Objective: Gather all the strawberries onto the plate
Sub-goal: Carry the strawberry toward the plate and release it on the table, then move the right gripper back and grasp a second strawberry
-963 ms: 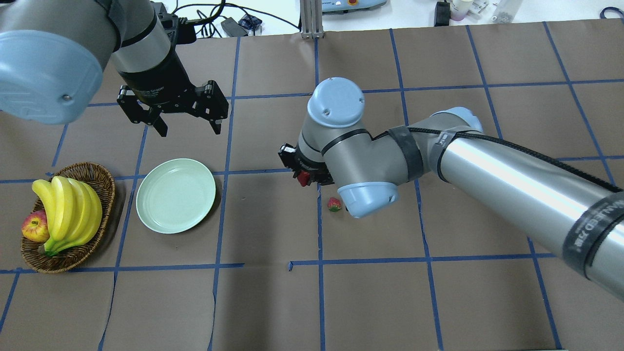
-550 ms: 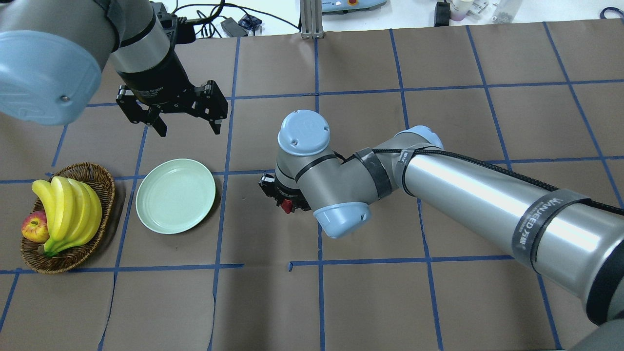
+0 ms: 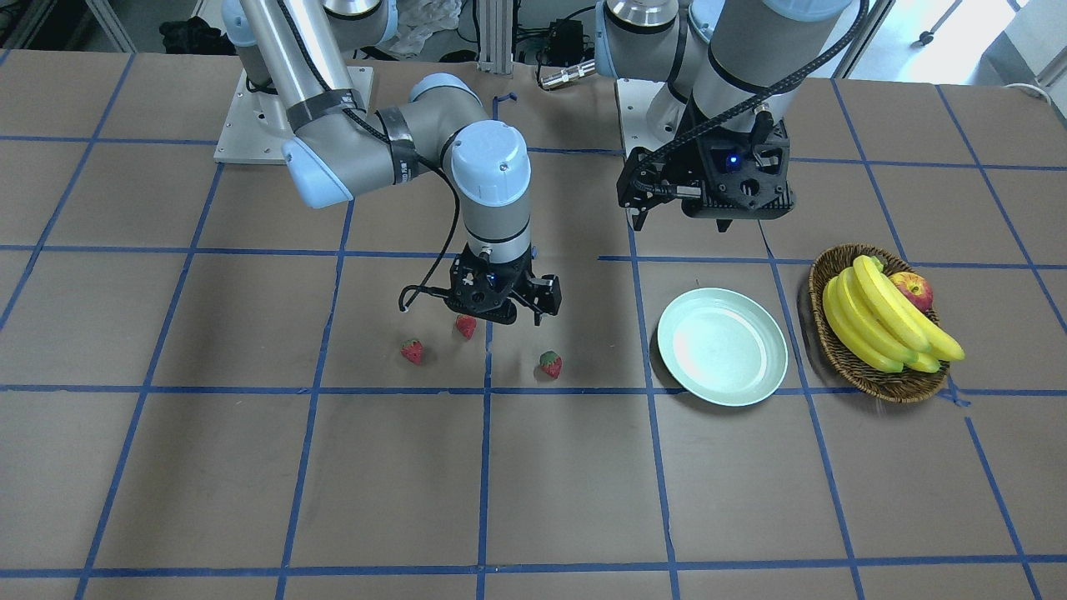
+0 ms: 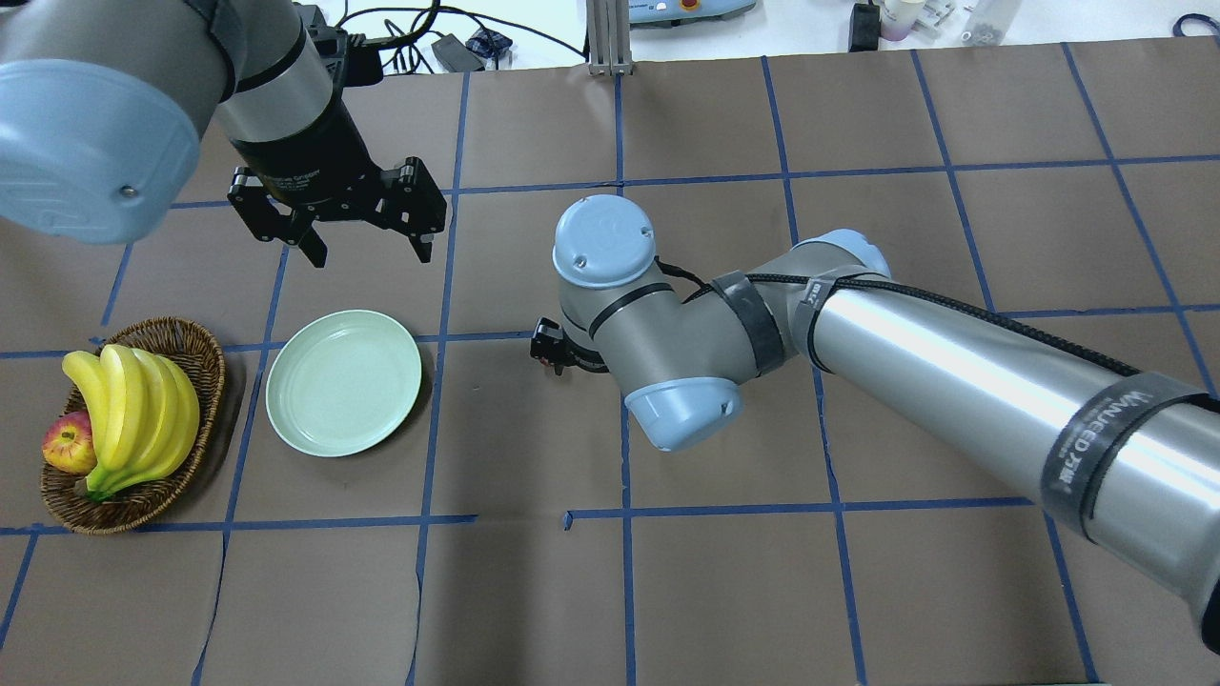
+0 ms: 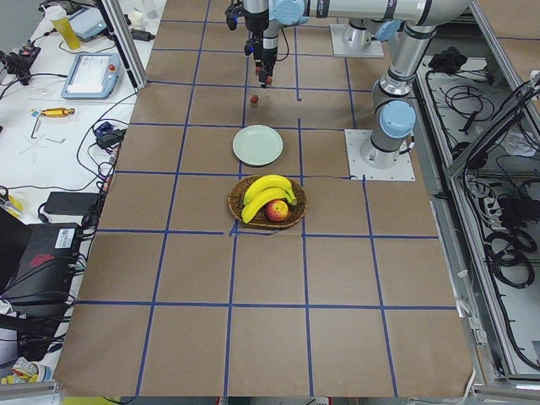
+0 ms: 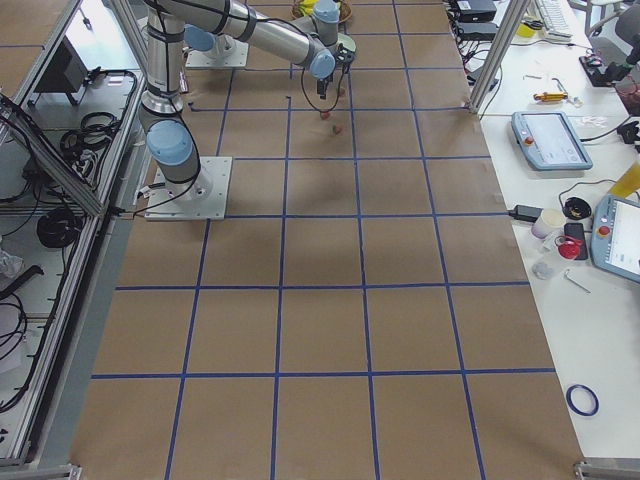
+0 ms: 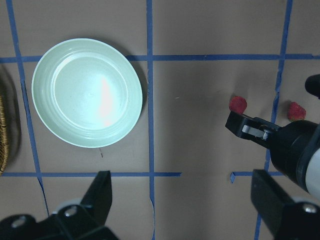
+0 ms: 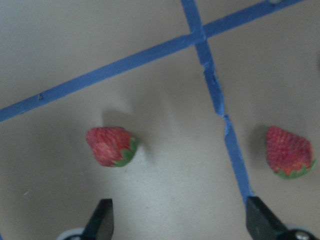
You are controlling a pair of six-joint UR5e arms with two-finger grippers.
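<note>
Black and spread wide, the right end effector [image 3: 505, 312] grips nothing and hangs low over two strawberries [image 8: 111, 146] on the worktop [image 3: 583, 483], having just let go of one. A third strawberry [image 3: 412, 351] lies just lower left of it in the front view. Further right there, the plate [image 3: 722, 346] sits bare, well apart from all three. Above it in that frame the left end effector [image 4: 372, 255] hangs, also spread, likely parked clear of the carrying path.

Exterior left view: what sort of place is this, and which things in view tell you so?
Most likely a robotics lab: two robot arms are bolted to a table marked with a blue tape grid, with a control tablet and loose cables alongside.
</note>
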